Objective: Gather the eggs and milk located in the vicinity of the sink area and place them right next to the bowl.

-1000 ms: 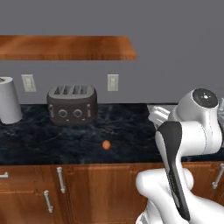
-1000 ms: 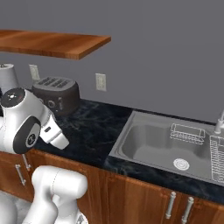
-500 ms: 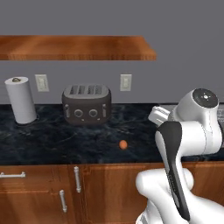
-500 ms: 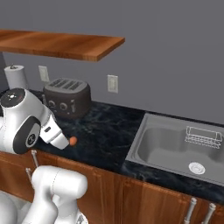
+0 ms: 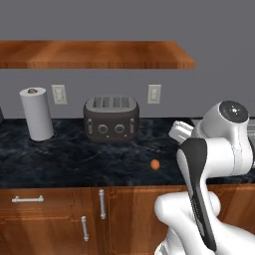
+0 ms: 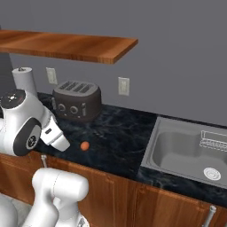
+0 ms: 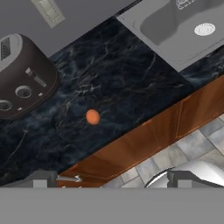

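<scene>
One egg (image 5: 155, 164), small and brown-orange, lies alone on the dark marble counter near its front edge, in front of the toaster; it also appears as the egg (image 6: 84, 145) and the egg (image 7: 92, 117). My gripper (image 7: 116, 179) hovers open above and in front of the counter edge, with nothing between its wide-set fingertips (image 7: 43, 178). From the left base camera the gripper (image 5: 175, 132) sits right of the egg, a little above it. The sink (image 6: 177, 148) lies to the right; its basin (image 7: 162, 22) shows a round drain. The milk and the bowl are out of view.
A dark toaster (image 5: 110, 118) stands at the back of the counter, with a paper towel roll (image 5: 36, 113) to its left. A wooden shelf (image 5: 94, 54) hangs overhead. A wire rack (image 6: 214, 141) sits in the sink. Wooden cabinets (image 5: 55, 219) run below.
The base has driven along the counter, so the toaster, egg and sink slide right in both base views. The egg itself has not moved, and the gripper stays open.
</scene>
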